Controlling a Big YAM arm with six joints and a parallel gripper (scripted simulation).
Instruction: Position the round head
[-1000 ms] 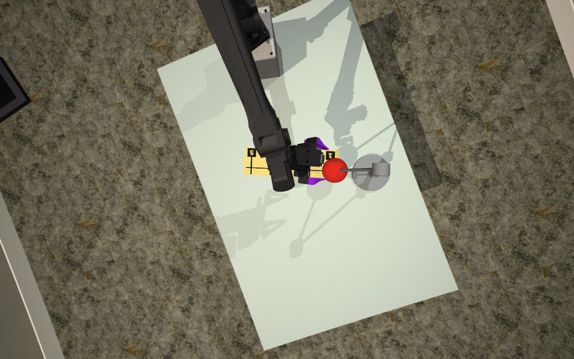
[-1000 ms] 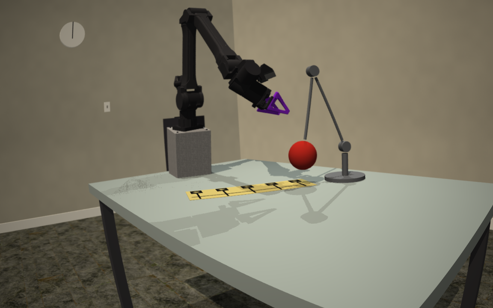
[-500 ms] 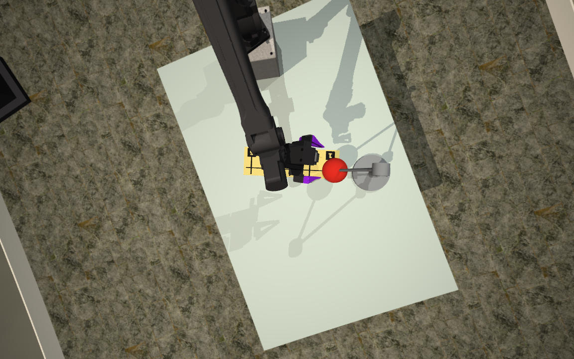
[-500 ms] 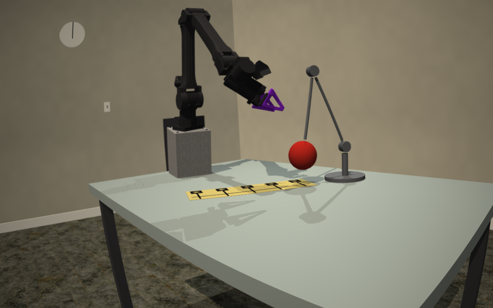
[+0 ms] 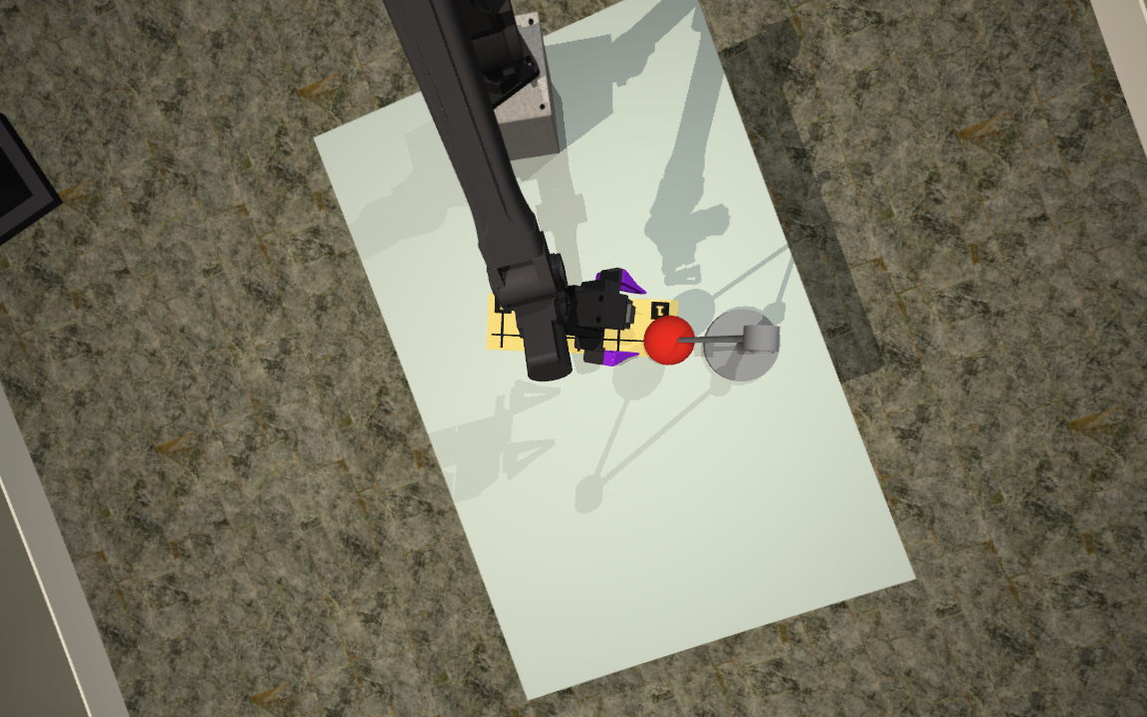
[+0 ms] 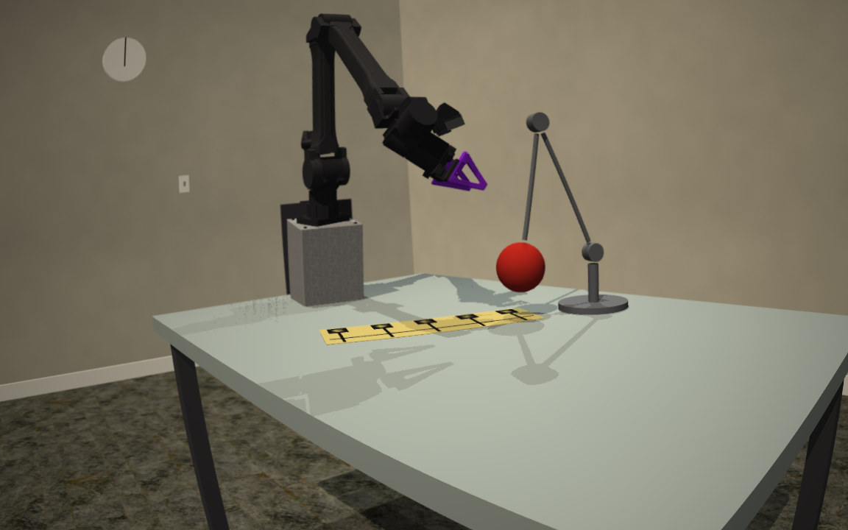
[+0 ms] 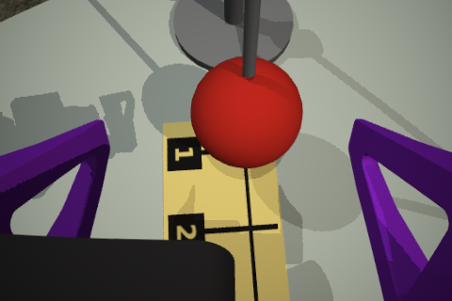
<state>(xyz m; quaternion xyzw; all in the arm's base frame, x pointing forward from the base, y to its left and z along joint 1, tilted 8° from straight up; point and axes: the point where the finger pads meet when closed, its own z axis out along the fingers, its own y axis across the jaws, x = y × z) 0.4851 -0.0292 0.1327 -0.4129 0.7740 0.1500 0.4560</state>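
The lamp's round red head (image 5: 668,341) (image 6: 520,266) (image 7: 247,113) hangs clear above the bench, near mark 1. Its grey foot (image 5: 720,360) (image 6: 572,306) (image 7: 198,28) stands beyond the strip's mark 1 end. The lamp's top joint (image 6: 536,122) is high above, its two rods forming a narrow inverted V. The yellow strip (image 5: 511,324) (image 6: 361,334) (image 7: 223,198) runs away from the foot; the arm hides its middle from above. My gripper (image 5: 632,323) (image 6: 478,187) (image 7: 229,133) is open and empty, above the strip, higher than the head and short of it. It touches no part of the lamp.
The pale bench (image 5: 649,499) (image 6: 545,395) carries everything. The arm's grey pedestal (image 5: 529,133) (image 6: 331,266) stands at the bench's back. Shadows of the arm and lamp fall across the bench. The lamp's base joint (image 6: 592,252) sits on a short post over the foot.
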